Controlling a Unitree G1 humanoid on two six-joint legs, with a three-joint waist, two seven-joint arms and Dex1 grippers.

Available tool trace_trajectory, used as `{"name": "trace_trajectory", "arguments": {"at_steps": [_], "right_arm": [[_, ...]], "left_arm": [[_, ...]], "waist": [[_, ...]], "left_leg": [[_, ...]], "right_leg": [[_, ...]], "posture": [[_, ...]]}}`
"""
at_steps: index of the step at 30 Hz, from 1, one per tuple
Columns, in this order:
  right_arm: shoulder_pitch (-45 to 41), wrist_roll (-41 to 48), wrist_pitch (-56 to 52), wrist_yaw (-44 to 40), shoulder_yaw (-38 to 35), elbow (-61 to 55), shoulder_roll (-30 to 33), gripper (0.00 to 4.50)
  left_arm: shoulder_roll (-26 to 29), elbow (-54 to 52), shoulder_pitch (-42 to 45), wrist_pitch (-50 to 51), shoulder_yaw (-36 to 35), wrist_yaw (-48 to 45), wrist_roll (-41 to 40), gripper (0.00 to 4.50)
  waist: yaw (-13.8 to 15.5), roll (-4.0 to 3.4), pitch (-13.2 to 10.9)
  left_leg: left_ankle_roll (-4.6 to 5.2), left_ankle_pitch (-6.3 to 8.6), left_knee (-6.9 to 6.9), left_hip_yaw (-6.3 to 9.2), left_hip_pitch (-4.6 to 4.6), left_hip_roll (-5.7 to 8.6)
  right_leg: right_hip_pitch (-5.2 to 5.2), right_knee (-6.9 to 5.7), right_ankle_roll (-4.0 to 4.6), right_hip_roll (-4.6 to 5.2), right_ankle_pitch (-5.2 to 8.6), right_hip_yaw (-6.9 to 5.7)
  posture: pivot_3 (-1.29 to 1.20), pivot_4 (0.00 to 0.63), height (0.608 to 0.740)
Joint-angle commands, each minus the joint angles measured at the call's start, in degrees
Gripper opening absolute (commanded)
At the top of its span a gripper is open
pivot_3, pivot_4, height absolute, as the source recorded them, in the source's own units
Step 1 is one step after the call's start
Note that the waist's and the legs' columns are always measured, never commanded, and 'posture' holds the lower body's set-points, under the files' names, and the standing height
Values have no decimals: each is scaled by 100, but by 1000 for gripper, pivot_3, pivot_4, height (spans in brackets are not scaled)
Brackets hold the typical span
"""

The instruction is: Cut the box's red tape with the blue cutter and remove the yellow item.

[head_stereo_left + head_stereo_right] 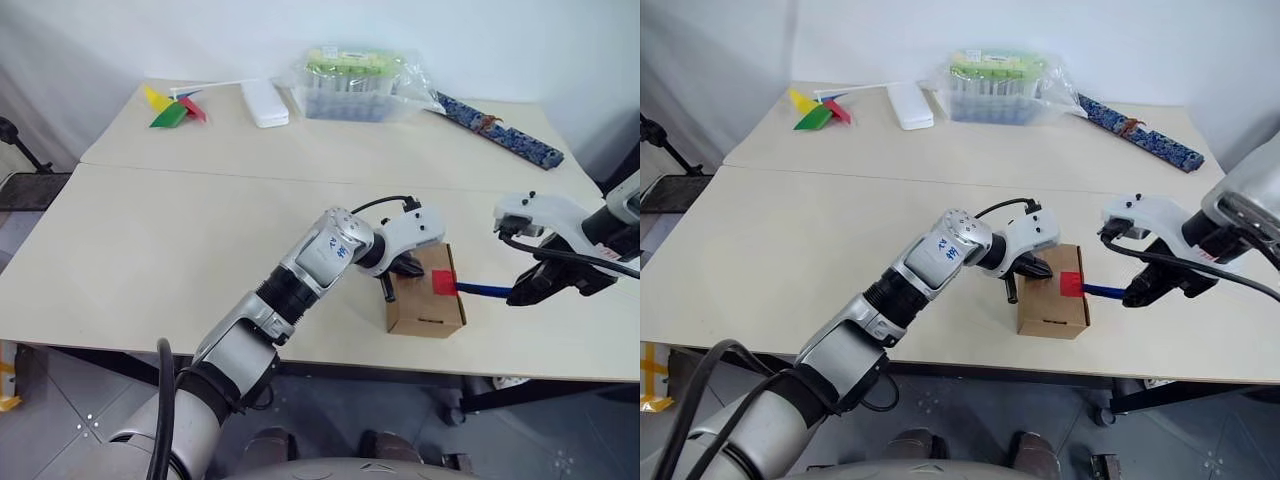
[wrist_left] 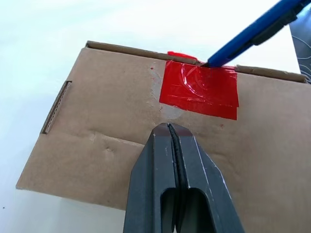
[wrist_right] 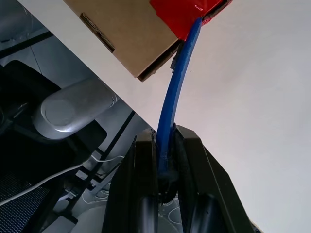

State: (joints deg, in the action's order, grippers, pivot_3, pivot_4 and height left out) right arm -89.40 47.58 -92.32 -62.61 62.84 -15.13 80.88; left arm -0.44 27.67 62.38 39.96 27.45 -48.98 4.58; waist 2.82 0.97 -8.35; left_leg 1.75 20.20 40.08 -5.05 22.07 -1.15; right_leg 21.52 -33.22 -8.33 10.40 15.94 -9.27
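The blue cutter's [image 3: 176, 92] tip is hidden where it meets the red tape [image 2: 200, 90] at the box's [image 2: 112, 141] edge. The box's inside is closed from sight. The right claw [image 1: 528, 290] covers the cutter's rear end.

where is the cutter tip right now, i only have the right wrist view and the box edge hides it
Observer: The blue cutter has its tip at the far edge of the red tape, where the tape folds over the lid of the box.
Operator: is the left arm doing anything
Observer: The left gripper is shut, with its tips over the lid just short of the tape.
Operator: has the tape been cut yet
Observer: In the left wrist view it is wrinkled but looks whole, and the lid is closed.
Operator: anything near the box on the table
Observer: No, the pinwheel and plastic tub lie along the far edge.
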Motion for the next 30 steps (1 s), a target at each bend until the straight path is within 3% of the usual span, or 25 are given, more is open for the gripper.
{"name": "trace_trajectory", "arguments": {"at_steps": [1, 7, 12, 17, 23, 30], "right_arm": [[143, 1604, -18, 337, 445, 289, -533, 144], [-120, 2575, -18, 1398, 589, 1209, -788, 144], [-308, 3905, -18, 1817, 789, 595, -540, 144], [-238, 4558, -18, 2409, 732, 438, -512, 144], [-203, 4941, -18, 2702, 538, 201, -470, 144], [160, 4526, -18, 2881, 163, 446, -456, 144]], "left_arm": [[10, 682, -199, 114, 256, 551, 444, 14], [-14, 727, -181, 61, 272, 599, 451, 14], [-7, 779, -180, 5, 250, 632, 475, 14], [-25, 819, -172, -44, 232, 654, 502, 14], [-48, 884, -153, -113, 207, 704, 524, 14], [85, 738, -237, -72, 284, 588, 548, 14]], "waist": [[-6, 20, 17], [-91, 70, 78], [-101, 46, 76], [-123, 40, 80], [-132, 38, 79], [-141, 33, 76]], "left_leg": [[-1, 1, 0, 0, -1, -3], [13, 16, 0, -6, -18, -42], [24, 25, -4, -5, -26, -48], [-5, 29, -12, -14, -25, -64], [6, 35, -12, -21, -15, -66], [5, 35, -12, -20, -6, -70]], "right_leg": [[-1, 2, 0, 0, 0, 0], [-5, 37, 35, 0, -22, -1], [-3, 50, 40, 1, -26, 10], [-4, 43, 42, -9, -25, 2], [1, 43, 46, -10, -22, -1], [7, 46, 49, -11, -21, -1]], "posture": [[0, 150, 740], [0, 150, 740], [0, 150, 740], [0, 150, 740], [0, 150, 740], [0, 150, 740]]}}
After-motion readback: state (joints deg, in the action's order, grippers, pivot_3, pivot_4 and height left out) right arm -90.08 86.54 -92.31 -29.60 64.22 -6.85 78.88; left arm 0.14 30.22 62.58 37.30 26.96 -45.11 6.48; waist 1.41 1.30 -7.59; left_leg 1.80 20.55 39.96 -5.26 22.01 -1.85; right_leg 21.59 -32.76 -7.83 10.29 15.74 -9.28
